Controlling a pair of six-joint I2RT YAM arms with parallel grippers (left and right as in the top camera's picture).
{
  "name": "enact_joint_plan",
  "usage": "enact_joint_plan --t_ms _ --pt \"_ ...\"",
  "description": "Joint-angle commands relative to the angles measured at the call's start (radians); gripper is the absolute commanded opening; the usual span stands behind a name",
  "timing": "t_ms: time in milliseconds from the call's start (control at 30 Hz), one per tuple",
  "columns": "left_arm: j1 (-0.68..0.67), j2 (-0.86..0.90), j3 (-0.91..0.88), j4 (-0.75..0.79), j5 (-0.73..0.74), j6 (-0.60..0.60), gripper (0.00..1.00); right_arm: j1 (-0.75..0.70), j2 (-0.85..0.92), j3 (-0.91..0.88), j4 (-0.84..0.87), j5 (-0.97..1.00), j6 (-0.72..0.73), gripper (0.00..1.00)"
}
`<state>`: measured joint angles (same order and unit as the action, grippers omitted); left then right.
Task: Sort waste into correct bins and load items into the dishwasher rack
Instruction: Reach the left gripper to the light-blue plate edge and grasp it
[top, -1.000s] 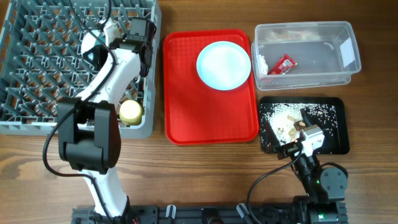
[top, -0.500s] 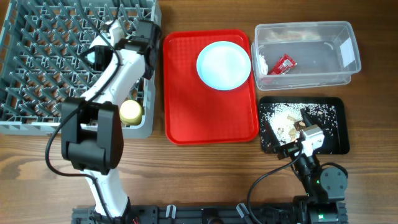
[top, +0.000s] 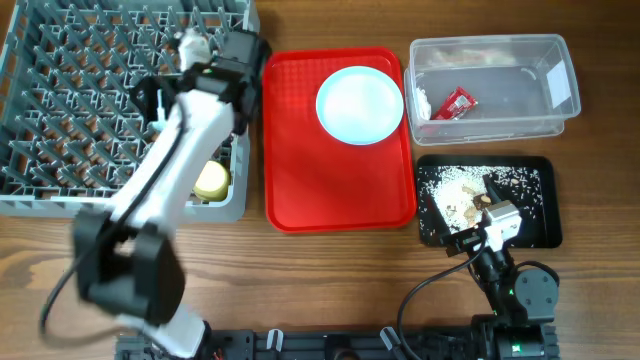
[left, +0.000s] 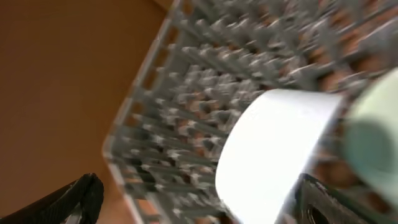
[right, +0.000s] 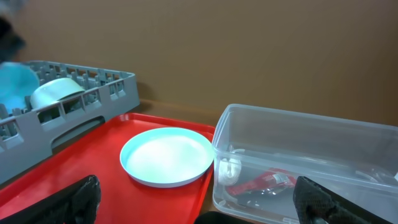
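Reaching forward across the rack (top: 60, 100), the left gripper (left: 199, 190) hangs with jaws apart.

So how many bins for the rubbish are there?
2. The clear tub is at the far right, with the red wrapper inside. The black tray sits just in front of it, holding crumbs. None looks hidden.
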<state>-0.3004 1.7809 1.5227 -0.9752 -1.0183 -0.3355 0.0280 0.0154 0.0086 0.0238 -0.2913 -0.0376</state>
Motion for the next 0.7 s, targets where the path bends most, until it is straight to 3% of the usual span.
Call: enact_joint_plan --t_ms 0,200,300,467,567,667 --pt "-0.024 -0.172 0.004 0.01 0.354 -0.027 1.0 -0.005 -0.011 -0.003 0.005 -0.016 0.011 1.0" --pt "-0.066 -0.219 0.002 -0.034 0.433 -0.015 1.0 -0.005 -0.011 -0.003 0.005 -0.016 0.011 1.0" --pt "-0.069 -0.202 0.002 -0.023 0.561 -0.015 1.0 -0.005 -0.011 -0.003 0.005 -0.016 0.012 1.0" --pt "-0.092 -0.132 0.002 0.122 0.902 -0.009 1.0 -0.005 -0.011 -0.003 0.005 -0.016 0.011 1.0" --pt "-0.118 -0.061 0.002 0.225 0.987 -0.009 1.0 -0.005 -0.011 -0.003 0.005 -0.016 0.011 1.0" --pt "-0.158 0.034 0.002 0.317 1.003 -0.01 0.93 -0.005 -0.011 -0.003 0.005 -0.016 0.012 1.0"
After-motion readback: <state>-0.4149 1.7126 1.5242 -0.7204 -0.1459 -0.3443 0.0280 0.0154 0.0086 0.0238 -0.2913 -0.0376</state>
